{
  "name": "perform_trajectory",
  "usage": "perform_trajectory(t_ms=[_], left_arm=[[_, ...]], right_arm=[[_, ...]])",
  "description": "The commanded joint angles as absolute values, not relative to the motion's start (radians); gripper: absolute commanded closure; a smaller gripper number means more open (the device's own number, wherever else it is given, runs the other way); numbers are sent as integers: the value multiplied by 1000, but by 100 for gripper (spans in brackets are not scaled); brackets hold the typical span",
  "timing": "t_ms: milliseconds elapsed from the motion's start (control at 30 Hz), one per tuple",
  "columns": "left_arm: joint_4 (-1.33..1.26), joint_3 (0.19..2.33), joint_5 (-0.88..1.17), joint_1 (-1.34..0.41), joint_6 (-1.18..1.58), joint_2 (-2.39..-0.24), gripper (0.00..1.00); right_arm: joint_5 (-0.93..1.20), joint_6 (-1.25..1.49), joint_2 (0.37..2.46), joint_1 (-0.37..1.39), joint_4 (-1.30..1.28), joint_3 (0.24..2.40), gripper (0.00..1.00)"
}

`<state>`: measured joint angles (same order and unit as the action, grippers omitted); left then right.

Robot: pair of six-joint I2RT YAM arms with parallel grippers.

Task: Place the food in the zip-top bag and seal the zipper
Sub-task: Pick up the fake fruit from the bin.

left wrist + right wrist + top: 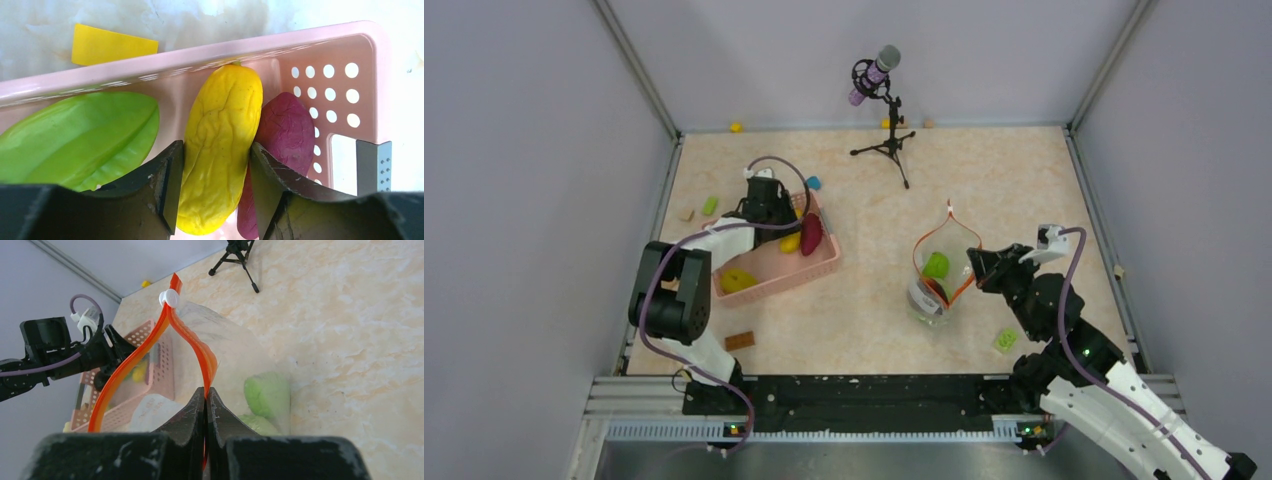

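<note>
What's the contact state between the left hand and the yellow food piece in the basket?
Touching. Left wrist view: both fingers of the left hand press the sides of the yellow food piece, no gap visible.

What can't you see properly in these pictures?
Left wrist view: the maroon piece is half hidden behind the yellow piece; the green piece runs off the left edge.
Right wrist view: the right gripper hides the zip-top bag's bottom; the green food inside is blurry through plastic.
Top view: the bits by the back wall are too small to name.

Arms (669, 300) blk/wht w/ purple cables (779, 161); hands (206, 392) blk.
</note>
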<state>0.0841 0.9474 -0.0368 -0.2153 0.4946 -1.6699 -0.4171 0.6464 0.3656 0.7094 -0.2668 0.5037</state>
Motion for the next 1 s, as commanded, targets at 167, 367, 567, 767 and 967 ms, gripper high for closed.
perform_trajectory(t_ms=[167, 367, 567, 767, 967], left_arm=[[169, 969, -101, -225, 470, -1702, 76], [177, 962, -72, -227, 469, -1610, 94], [182, 919, -98, -237, 471, -1484, 100], [201, 860, -134, -244, 468, -1396, 100], [215, 844, -117, -244, 472, -1347, 100]], right_arm=[[-434, 631, 348, 710, -227, 507, 100], [-439, 631, 338, 710, -228, 505, 100], [-445, 630, 333, 710, -230, 505, 100], [-448, 629, 331, 710, -226, 504, 100], [-444, 630, 329, 711, -227, 504, 100]])
